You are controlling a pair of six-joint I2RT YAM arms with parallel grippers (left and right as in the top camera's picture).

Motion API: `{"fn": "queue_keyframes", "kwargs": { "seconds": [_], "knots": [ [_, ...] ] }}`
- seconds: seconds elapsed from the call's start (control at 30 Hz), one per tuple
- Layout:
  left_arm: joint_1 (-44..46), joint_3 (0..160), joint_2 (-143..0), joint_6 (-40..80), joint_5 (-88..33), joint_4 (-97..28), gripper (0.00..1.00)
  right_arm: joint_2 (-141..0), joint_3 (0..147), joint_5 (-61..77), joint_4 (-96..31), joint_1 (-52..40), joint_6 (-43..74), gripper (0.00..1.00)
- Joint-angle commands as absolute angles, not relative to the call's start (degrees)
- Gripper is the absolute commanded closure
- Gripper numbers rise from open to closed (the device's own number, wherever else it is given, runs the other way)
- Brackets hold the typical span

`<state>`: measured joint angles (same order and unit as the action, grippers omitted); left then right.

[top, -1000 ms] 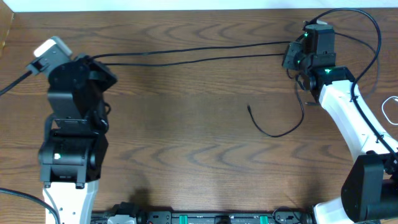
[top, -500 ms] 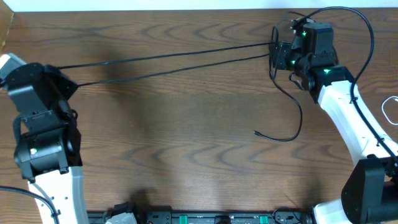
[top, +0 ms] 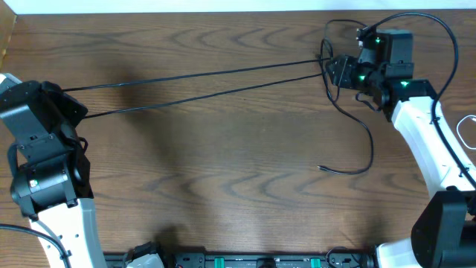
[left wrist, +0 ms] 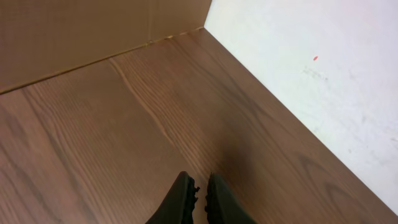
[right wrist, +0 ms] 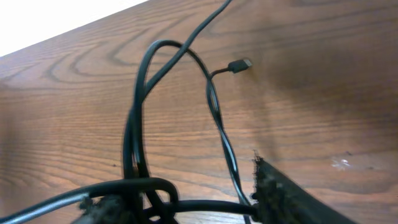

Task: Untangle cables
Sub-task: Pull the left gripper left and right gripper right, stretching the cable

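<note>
Two thin black cables [top: 201, 74] stretch taut across the table from my left gripper [top: 79, 109] to my right gripper [top: 336, 71]. The left gripper [left wrist: 200, 186] is shut; both strands end at it in the overhead view, though the left wrist view shows no cord. The right gripper [right wrist: 177, 186] stands open, its fingers wide apart around a knot of black cables [right wrist: 149, 186]. One loop rises from the knot to a small plug [right wrist: 239, 64]. A loose black tail [top: 368, 149] curls down to a free end [top: 321, 167]. A white cable [top: 467, 126] lies at the right edge.
A cardboard wall [left wrist: 74, 31] stands along the table's far left corner, with pale floor [left wrist: 323, 62] beyond the edge. The right arm's own thick black cable [top: 445, 37] arcs above its wrist. The right arm's white link [top: 428, 141] runs down the right side.
My left arm has swung left and pulled both strands taut. The right gripper's jaws have spread wider around the knot. The loose tail has slid right and nearer the front.
</note>
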<state>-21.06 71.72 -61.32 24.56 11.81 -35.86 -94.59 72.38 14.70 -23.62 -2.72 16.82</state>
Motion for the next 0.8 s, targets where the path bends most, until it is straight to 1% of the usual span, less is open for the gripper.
{"fn": "queue_keyframes", "kwargs": {
  "seconds": [0.0,0.1,0.23,0.3,0.43,0.53,0.57,0.67,0.77],
  "knots": [
    [-26.72,73.25,-59.92,27.66,28.56,-33.82,0.92,-96.33,72.14,-17.54,-25.58,10.02,18.33,0.36],
    [-26.72,73.25,-60.12,27.66,28.56,-33.82,0.92,-96.33,72.14,-19.25,-26.55,11.27,18.37,0.17],
    [-26.72,73.25,-60.64,27.68,28.51,-34.04,0.92,-96.33,72.14,-19.20,-27.38,12.43,19.33,0.06],
    [-26.72,73.25,-61.23,27.68,26.85,-34.37,0.92,-96.33,72.14,-17.45,-28.03,12.43,19.90,0.04],
    [-26.72,73.25,-62.37,27.75,23.00,-34.26,0.92,-96.33,72.14,-11.81,-28.10,12.27,20.14,0.04],
    [-26.72,73.25,-63.24,27.51,23.18,-33.82,0.92,-96.33,72.14,-13.91,-28.32,12.34,20.12,0.03],
    [-26.72,73.25,-63.48,26.44,23.18,-33.56,0.92,-96.33,72.14,-15.31,-28.45,12.36,20.12,0.01],
    [-26.72,73.25,-63.99,25.08,23.20,-33.43,0.92,-96.33,72.14,-17.80,-29.56,12.45,20.14,0.01],
    [-26.72,73.25,-64.53,25.12,23.11,-33.39,0.92,-96.33,72.14,-16.58,-30.44,12.53,22.46,0.01]
  ]
}}
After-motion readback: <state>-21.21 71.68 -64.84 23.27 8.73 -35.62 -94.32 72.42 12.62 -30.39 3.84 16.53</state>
